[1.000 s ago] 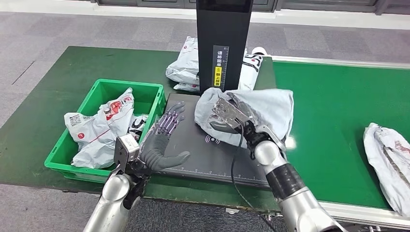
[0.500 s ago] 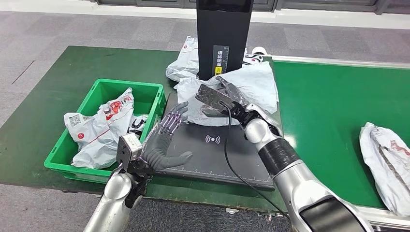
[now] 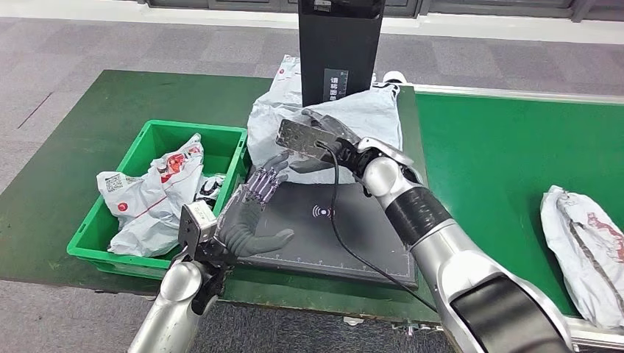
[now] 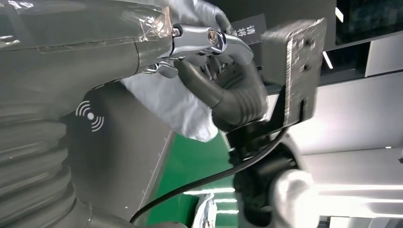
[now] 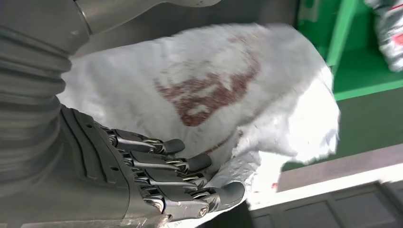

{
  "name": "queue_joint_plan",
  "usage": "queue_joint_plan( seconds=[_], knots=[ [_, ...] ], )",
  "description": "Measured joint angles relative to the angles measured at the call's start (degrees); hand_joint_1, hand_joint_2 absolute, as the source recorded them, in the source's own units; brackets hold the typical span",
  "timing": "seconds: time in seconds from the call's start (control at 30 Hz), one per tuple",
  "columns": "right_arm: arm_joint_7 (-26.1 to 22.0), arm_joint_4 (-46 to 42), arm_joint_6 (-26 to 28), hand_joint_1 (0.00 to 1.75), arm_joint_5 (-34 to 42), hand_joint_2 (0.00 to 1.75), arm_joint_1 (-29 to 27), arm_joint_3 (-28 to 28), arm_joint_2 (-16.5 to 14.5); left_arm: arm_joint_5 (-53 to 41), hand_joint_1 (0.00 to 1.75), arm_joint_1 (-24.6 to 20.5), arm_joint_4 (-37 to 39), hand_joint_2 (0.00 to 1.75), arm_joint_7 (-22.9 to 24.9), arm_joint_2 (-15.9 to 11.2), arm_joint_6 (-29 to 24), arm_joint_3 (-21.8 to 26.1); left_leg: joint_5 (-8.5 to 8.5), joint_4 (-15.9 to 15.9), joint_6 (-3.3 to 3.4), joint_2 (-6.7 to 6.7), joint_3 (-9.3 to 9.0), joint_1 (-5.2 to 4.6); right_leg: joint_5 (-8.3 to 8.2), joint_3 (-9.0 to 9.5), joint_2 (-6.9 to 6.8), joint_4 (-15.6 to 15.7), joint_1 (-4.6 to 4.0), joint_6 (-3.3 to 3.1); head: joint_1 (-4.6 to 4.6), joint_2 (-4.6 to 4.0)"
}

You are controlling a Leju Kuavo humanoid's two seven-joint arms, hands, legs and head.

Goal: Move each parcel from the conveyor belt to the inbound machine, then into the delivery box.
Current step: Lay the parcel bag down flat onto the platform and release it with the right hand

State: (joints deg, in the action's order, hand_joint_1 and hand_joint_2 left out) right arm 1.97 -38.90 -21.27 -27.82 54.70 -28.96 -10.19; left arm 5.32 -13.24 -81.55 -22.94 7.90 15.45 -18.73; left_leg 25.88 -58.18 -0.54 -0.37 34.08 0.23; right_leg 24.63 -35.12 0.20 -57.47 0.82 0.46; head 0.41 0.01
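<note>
Parcel (image 3: pixel 294 121) now nearer crate (image 3: pixel 147 140)

Head view looks down from high; both wrist views sit close, sharing the grey parcel (image 3: pixel 346 121).

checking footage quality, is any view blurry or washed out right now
Head view: sharp and evenly lit, the text on the black machine small but readable. Left wrist view: bright ceiling glare, with the right robot hand soft. Right wrist view: the white parcel is smeared and overexposed, though the robot hand fingers look crisp.
</note>
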Motion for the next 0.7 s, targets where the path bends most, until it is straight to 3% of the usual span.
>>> queue_joint_plan(
  seconds=[0.13, 0.17, 0.37, 0.7],
  knots=[
    [-0.23, 1.76, -5.68, 0.00, -6.47, 0.44, 4.04, -5.84, -0.08, 0.26, 0.00, -0.95, 0.48, 1.75, 0.42, 0.03, -0.20, 0.00, 0.00, 0.00, 0.00, 0.01, 0.00, 0.00, 0.00, 0.00, 0.01, 0.01, 0.01, 0.00, 0.01, 0.00],
    [-1.69, 2.10, -7.55, 0.00, -8.76, 0.00, 4.92, -8.14, 0.20, 0.31, 0.00, -1.08, 0.64, 1.75, 0.56, 0.03, -0.20, 0.00, 0.00, -0.01, 0.00, 0.02, -0.01, -0.01, 0.00, 0.00, 0.01, 0.01, 0.01, 0.00, 0.01, 0.00],
    [-10.45, 2.19, -13.56, 0.00, -13.30, 0.00, 7.06, -19.78, 4.30, 0.56, 0.00, -1.35, 1.57, 1.75, 0.73, -0.11, -0.26, 0.00, 0.00, -0.03, 0.01, -0.06, 0.00, -0.02, -0.01, 0.04, -0.05, 0.05, 0.02, 0.02, 0.00, 0.00],
    [-11.29, -6.29, -17.73, 0.00, -6.00, 0.00, 8.40, -26.24, 13.33, 1.08, 0.00, -1.04, 0.77, 1.75, 1.22, -1.74, -0.42, -0.06, 0.00, -0.04, 0.01, -0.02, -0.01, -0.03, -0.02, 0.02, 0.00, 0.06, 0.02, 0.03, 0.01, 0.00]
  ],
)
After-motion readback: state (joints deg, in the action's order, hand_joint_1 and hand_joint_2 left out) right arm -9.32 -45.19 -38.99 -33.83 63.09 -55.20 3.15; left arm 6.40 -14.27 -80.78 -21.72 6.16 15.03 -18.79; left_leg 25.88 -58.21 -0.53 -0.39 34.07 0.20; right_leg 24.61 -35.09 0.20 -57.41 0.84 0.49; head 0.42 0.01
